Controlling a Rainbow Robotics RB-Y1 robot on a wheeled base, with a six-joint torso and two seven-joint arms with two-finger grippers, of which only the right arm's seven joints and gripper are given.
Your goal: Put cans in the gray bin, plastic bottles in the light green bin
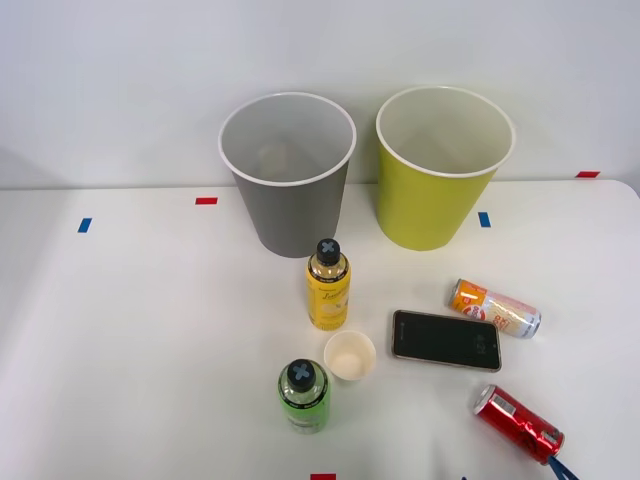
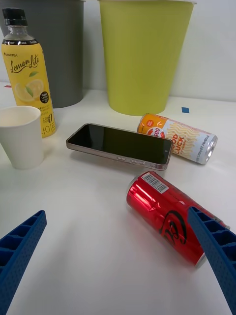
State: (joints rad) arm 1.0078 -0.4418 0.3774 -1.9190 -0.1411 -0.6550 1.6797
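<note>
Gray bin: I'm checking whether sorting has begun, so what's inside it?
The gray bin shows bare walls and a bare floor; no can inside. Its near wall hides part of the floor.

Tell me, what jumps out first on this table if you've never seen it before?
Two tall bins at the back: the gray bin on the left, the light green bin beside it. In front stand a yellow bottle and a green bottle. The red can lies on its side ahead of the open right gripper's blue fingers.
</note>
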